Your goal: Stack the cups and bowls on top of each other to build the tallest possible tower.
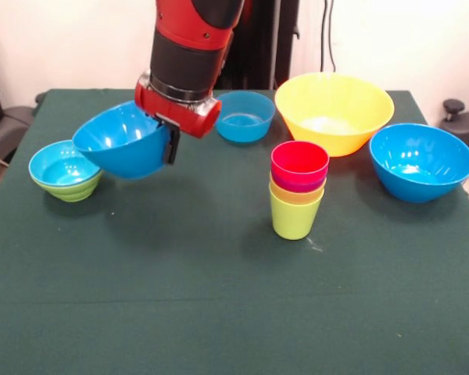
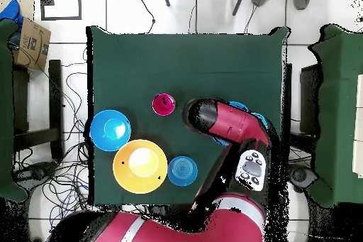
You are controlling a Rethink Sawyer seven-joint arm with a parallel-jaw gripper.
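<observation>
Fingers (image 1: 170, 141) clamped on rim of tilted blue bowl (image 1: 121, 141), held above tabletop (image 1: 180, 297) beside blue-in-green bowl stack (image 1: 64, 172).

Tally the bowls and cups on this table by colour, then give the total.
Blue bowls: 4
Green bowls: 1
Yellow bowls: 1
Red cups: 1
Purple cups: 1
Yellow cups: 1
Green cups: 1
Total: 10
</observation>
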